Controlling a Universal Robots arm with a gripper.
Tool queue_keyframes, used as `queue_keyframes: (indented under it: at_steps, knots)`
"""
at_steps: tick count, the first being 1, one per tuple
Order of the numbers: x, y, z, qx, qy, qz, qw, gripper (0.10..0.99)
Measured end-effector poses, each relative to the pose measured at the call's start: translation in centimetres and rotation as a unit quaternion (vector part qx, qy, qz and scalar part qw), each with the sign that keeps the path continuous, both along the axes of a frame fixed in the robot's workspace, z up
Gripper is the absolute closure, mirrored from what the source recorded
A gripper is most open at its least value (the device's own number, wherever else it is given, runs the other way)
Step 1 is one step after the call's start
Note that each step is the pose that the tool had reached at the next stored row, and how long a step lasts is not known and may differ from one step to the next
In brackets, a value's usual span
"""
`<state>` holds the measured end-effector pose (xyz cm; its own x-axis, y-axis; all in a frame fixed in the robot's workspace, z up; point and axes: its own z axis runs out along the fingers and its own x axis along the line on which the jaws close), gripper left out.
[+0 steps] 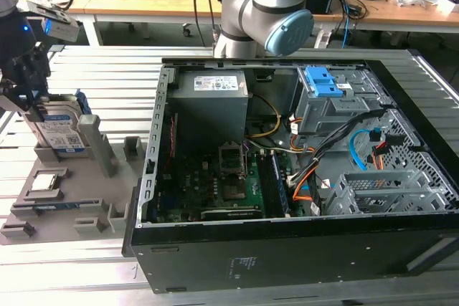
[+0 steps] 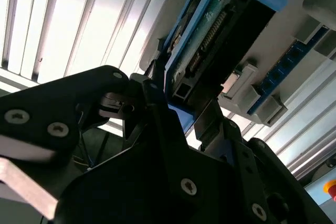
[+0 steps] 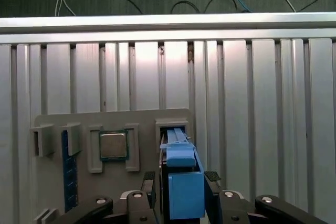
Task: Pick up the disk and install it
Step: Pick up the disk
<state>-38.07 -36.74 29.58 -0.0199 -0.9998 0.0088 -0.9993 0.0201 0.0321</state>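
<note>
1. Astride the disk (image 3: 185,192) at its two broad faces, the jaws of the gripper (image 3: 181,177) are not yet closed on it. In the first wrist view one black finger (image 3: 149,178) sits beside each face.
2. The disk stands on edge in a slot of the grey parts holder (image 3: 142,121) with a blue side rail uppermost. Its far end lies between the slot's walls.
3. In the second wrist view the gripper (image 2: 181,106) shows its dark body around the disk (image 2: 220,30). The disk's connector end and blue rails face the camera.
4. In the exterior view the gripper (image 1: 29,98) hangs over the disk (image 1: 64,130), close to the bench edge at the exterior view's left. The white-and-blue label is turned toward the camera.
5. The processor chip (image 3: 113,145) lies flat in a pocket of the holder just beside the disk's slot. The memory stick (image 3: 65,174) sits in a groove on the chip's other side, apart from the jaws.
6. The open computer case (image 1: 301,177) lies on its side on the slatted metal bench (image 1: 107,62), beside the holder and toward the exterior view's right. Inside it are the motherboard (image 1: 215,184), the power supply (image 1: 211,98) and a grey drive cage (image 1: 387,191).
7. The arm's base (image 1: 265,16) stands at the bench's far edge, behind the case.
</note>
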Motion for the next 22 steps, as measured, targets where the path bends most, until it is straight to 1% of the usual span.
queue_keyframes:
  at_steps: [4,8,11,12,15,16,17,19,20,21,22]
  knots:
    - [0.24,0.02,-0.19,0.0000,-0.0001,0.001,1.0000,0.604]
    - [0.28,0.02,-0.44,0.0000,-0.0001,0.002,1.0000,0.604]
    - [0.29,0.01,-0.44,-0.0021,-0.0003,0.002,1.0000,0.604]
    - [0.29,0.02,-0.47,-0.0021,-0.0077,0.002,1.0000,0.604]
    - [0.29,0.02,-0.48,-0.0021,-0.0104,0.002,0.9999,0.604]
    - [0.28,0.02,-0.48,-0.0021,-0.0173,0.002,0.9998,0.682]
    - [0.29,0.01,-0.48,-0.0022,-0.0215,0.002,0.9998,0.722]
    - [0.29,0.01,-0.48,-0.0022,-0.0230,0.002,0.9997,0.722]
    - [0.29,0.02,-0.48,-0.0022,-0.0232,0.002,0.9997,0.722]
    - [0.28,0.02,-0.51,-0.0022,-0.0210,0.002,0.9998,0.722]
    - [0.28,0.02,-0.55,-0.0021,-0.0136,0.002,0.9999,0.722]
